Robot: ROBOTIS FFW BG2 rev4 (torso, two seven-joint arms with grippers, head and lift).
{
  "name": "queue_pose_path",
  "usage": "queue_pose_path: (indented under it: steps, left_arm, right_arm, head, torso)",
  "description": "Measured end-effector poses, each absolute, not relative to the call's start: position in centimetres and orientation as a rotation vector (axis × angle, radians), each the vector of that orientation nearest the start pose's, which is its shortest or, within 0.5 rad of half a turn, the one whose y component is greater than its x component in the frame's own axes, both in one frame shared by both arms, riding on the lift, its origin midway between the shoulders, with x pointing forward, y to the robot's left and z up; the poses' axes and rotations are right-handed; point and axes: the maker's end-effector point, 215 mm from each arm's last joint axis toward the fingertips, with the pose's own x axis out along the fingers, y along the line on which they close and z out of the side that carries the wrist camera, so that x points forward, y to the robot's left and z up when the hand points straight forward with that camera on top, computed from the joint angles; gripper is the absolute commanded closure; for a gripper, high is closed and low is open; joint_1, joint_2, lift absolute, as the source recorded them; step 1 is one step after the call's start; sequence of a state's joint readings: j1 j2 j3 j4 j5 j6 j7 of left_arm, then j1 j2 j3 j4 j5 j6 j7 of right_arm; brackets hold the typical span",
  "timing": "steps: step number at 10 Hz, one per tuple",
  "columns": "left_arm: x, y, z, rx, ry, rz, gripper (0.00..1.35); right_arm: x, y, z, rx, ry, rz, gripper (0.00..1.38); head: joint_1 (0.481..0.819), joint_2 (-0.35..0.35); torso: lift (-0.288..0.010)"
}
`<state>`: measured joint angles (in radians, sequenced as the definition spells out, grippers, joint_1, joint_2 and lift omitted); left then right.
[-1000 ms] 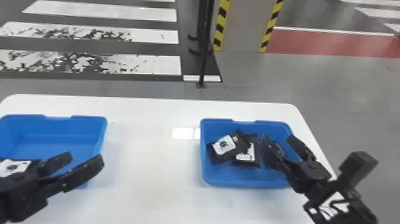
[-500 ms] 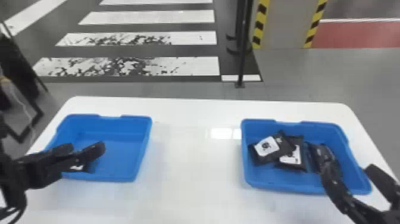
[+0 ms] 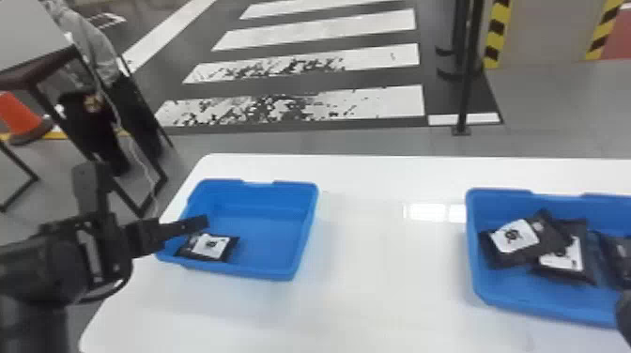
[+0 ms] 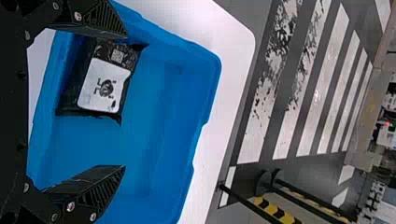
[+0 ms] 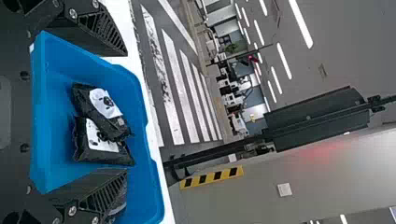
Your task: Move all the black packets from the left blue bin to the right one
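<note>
Big change in the last second: see the head view turned left, with the right claw (image 5: 126,113) drawn back from the third packet (image 3: 615,251), now near 4 o'clock of the right bin (image 3: 502,286). Probably means a drop-off just done. Makes three over there, counting two overlapping packets (image 3: 516,239) toward 9 o'clock.

Leaves one black packet (image 3: 209,247) at 8 o'clock in the left bin (image 3: 267,244), label up. Got the left claw (image 4: 125,101) released over that same side, fingers (image 4: 100,21) spread wide, holding nothing. Same deal with the right claw: released, empty.

So, reckon on the last pickup coming next. Would shift the left claw to get both fingers around the packet, then lower and clamp. Watch out for the near wall (image 3: 234,271) though, could easily snag a finger or catch just the wrapper edge. After that, only need to cross the counter (image 3: 399,272) to the right bin.
</note>
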<state>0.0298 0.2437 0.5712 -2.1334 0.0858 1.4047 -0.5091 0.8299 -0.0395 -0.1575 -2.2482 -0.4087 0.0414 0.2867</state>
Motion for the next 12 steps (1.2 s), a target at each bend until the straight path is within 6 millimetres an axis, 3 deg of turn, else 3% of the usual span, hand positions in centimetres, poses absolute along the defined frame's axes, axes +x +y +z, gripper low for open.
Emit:
queue_pose_path:
  steps: [2,5,12]
  left_arm:
    - [45.6,46.5,-39.1,-0.262,0.791,0.100,0.19]
    - [47.8,44.9,-42.2,-0.303,0.877,0.085,0.19]
    - [47.3,45.7,-44.6,-0.295,0.991,0.166,0.23]
  right_arm:
    - [34.7,-24.2,-35.0,0.298,0.135,0.177,0.15]
    - [34.8,-23.8,-35.4,0.313,0.142,0.185,0.15]
    - [34.9,-23.5,-36.9,0.358,0.171,0.192,0.18]
  head:
    - [0.695,0.308]
    - [0.695,0.283]
    - [0.695,0.299]
  torso:
    - [-0.144]
    - [-0.144]
    - [-0.144]
